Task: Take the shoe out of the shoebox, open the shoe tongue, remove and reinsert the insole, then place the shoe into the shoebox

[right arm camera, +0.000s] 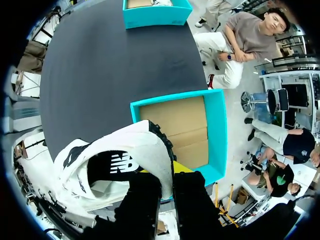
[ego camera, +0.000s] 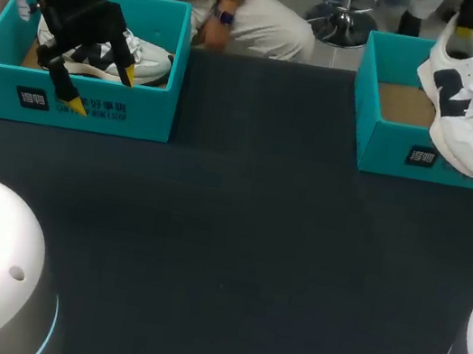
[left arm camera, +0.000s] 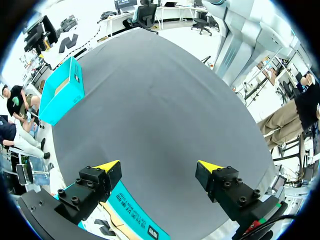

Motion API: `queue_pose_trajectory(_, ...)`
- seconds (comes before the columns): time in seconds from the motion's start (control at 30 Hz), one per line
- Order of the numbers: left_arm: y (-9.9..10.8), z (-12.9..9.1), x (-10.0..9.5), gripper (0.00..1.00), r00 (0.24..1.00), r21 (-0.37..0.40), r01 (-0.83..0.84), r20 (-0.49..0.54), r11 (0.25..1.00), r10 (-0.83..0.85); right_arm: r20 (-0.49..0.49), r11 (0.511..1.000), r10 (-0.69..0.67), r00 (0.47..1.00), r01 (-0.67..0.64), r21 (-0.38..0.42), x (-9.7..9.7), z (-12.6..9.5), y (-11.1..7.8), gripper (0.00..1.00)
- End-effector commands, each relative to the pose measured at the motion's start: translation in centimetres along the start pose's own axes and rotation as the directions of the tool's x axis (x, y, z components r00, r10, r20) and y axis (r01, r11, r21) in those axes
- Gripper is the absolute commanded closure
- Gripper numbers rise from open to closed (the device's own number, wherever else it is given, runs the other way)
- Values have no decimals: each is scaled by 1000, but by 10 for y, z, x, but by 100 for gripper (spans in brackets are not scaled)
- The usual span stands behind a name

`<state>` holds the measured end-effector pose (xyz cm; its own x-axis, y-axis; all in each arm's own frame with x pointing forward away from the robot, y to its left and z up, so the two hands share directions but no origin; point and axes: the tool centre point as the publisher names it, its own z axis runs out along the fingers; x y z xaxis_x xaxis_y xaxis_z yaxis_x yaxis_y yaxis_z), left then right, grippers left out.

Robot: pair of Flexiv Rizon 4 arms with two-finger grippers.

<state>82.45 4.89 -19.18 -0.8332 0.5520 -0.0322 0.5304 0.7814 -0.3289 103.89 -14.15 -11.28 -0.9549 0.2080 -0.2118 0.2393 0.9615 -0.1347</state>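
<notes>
The shoe (ego camera: 471,118) is pinched at its heel by the right gripper (right arm camera: 166,175) and is held tilted over the right box (ego camera: 388,149). Its toe is carried out past that box's front wall, above the table (ego camera: 236,232). Whether the sole touches the wall cannot be told. The box's cardboard floor is seen beside the shoe. Well apart from the right box, along the same far edge, the left box (ego camera: 147,111) is set with a second shoe (ego camera: 151,66) inside. The left gripper (ego camera: 102,89) is held over its front wall, with its fingers spread wide around nothing. A broad stretch of dark table is seen between the boxes.
</notes>
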Motion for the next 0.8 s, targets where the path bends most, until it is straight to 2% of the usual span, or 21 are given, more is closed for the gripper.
queue_pose_trajectory(0.03,0,0,-1,0,1000,-2,0,-3,1000,0,-20,1000,14,1000,-14,-24,-23,8,-25,100)
queue_pose_trajectory(0.2,0,0,-1,0,1000,-2,0,-3,1000,0,-30,997,73,997,-74,-29,-51,26,-50,100)
queue_pose_trajectory(0.5,0,0,-1,0,1000,-2,0,-3,1000,0,-66,990,139,988,-140,-7,-82,51,-64,100)
queue_pose_trajectory(0.8,0,0,-1,0,1000,-2,0,-3,1000,0,-93,983,181,979,-180,20,-89,57,-69,100)
